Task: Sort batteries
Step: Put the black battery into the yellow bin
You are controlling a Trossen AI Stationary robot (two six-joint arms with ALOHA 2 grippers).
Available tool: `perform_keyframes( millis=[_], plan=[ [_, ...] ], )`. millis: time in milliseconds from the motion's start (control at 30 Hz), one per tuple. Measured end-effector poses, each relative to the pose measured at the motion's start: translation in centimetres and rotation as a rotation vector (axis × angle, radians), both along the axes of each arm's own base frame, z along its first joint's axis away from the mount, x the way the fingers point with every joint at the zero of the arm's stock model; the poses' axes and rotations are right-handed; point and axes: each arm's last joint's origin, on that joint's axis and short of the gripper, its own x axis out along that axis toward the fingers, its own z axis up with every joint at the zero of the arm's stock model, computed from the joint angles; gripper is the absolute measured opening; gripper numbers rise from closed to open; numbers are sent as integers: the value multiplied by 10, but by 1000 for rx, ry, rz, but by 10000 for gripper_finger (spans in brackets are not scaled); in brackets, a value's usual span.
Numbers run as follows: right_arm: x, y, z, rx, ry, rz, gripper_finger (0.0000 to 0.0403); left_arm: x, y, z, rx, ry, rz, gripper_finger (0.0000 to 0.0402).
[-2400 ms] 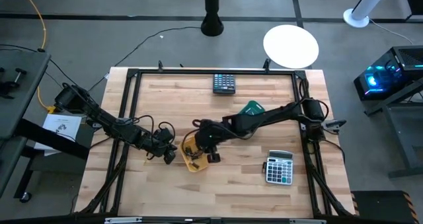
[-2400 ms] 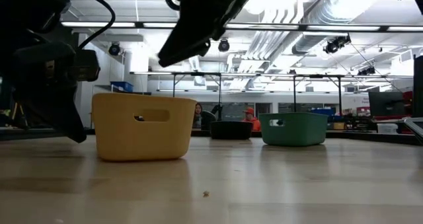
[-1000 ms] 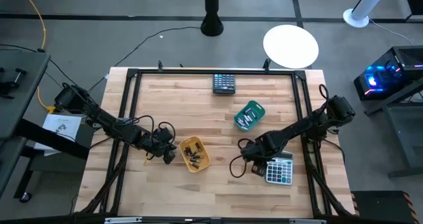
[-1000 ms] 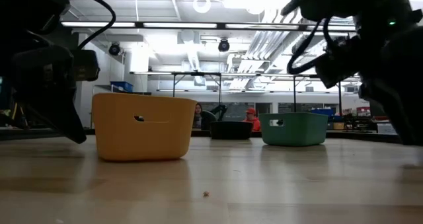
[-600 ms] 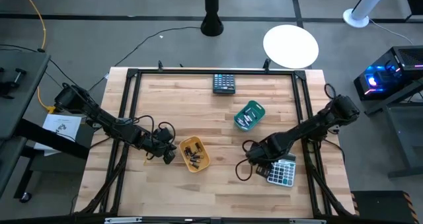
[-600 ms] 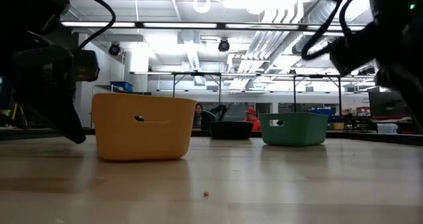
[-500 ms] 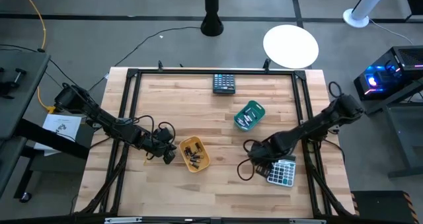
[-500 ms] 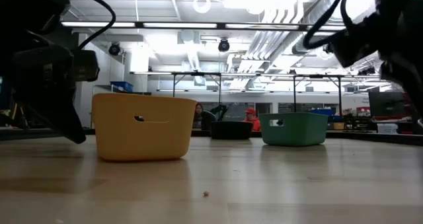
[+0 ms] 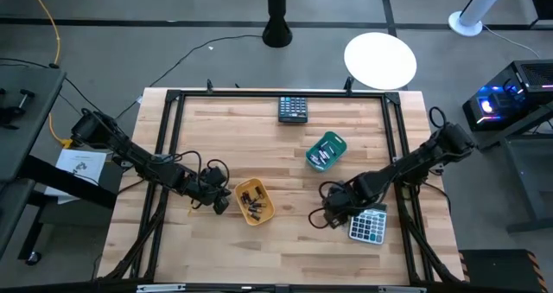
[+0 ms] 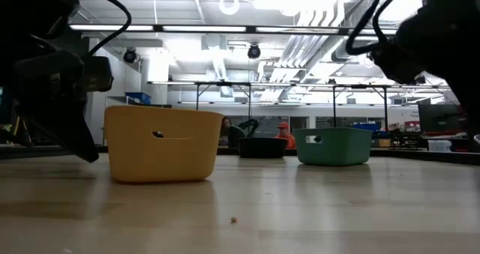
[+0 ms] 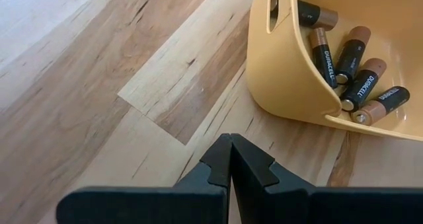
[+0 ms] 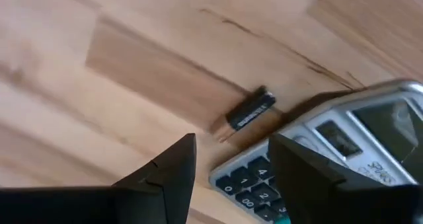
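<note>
Right wrist view: right pincer (image 12: 228,168) open, empty, hovers over loose battery (image 12: 251,109) lying on counter (image 12: 119,65) just beside grey calculator (image 12: 344,151), likely lining up for pick. Left pincer (image 11: 231,168) closed, empty, waits beside yellow tray (image 11: 284,78) holding batteries (image 11: 350,72). Teal tray (image 9: 326,150) contents too small to tell. Calculator partly cut off.

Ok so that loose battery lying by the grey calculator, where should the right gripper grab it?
Grip the battery across its middle, coming straight down. It lies flat on the table, one end near the calculator, so the open right gripper should close on its long sides, fingers clear of that calculator.
</note>
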Motion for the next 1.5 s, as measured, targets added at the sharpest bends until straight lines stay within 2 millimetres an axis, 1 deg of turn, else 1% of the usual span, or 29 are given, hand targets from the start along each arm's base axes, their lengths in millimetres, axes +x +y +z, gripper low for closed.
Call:
perform_keyframes(
  millis=[100, 167, 333, 500, 567, 800, 900, 967, 1033, 1067, 1133, 1167, 1200, 1233, 1300, 1433, 1500],
  plan=[
    [-2, 2, -3, -27, 35, -75, 183, 1, 0, 1, -4, -8, 0, 0],
    [1, 4, -7, -28, 32, -93, 183, 1, 0, 1, -3, -9, 0, 0],
    [10, 11, -20, -3, 12, -93, 183, 1, -1, 1, -8, -16, -1, 0],
    [10, 13, -32, -17, 89, -111, 183, 2, -1, 1, -18, -21, 7, 0],
    [11, 13, -36, -31, 93, -111, 183, 2, -1, 1, -21, -22, 11, 0],
    [11, 12, -39, -54, 107, -134, 183, 2, -1, 1, -25, -19, 7, 0],
    [14, 14, -42, -47, 89, -111, 182, 2, -1, 1, -22, -19, 3, 0],
    [15, 14, -46, -46, 86, -74, 172, 1, -1, 1, -21, -18, 3, 0],
    [17, 15, -52, -45, 92, -26, 146, 1, -1, 1, -17, -17, 1, 0],
    [17, 15, -53, -47, 92, -4, 127, 1, -1, 1, -12, -18, -2, 0],
    [19, 15, -55, -56, 77, 32, 73, 1, -1, 1, -12, -18, -2, 0],
    [20, 14, -54, -60, 66, 45, 43, 2, -1, 1, -13, -20, -2, 0],
    [22, 12, -51, -60, 46, 65, 27, 2, -1, 1, -18, -23, -4, 0],
    [25, 10, -46, -60, 27, 86, 21, 2, -1, 2, -25, -23, -8, 0],
    [35, 3, -36, -91, -44, 116, 26, 3, -2, 2, -48, -23, -23, 0],
    [71, -15, 1, -207, -326, 187, 20, 1, -4, 1, -99, 19, -58, 0],
    [89, -24, 10, -202, -458, 237, 20, -2, -4, -1, -129, 59, -54, 0]
  ],
)
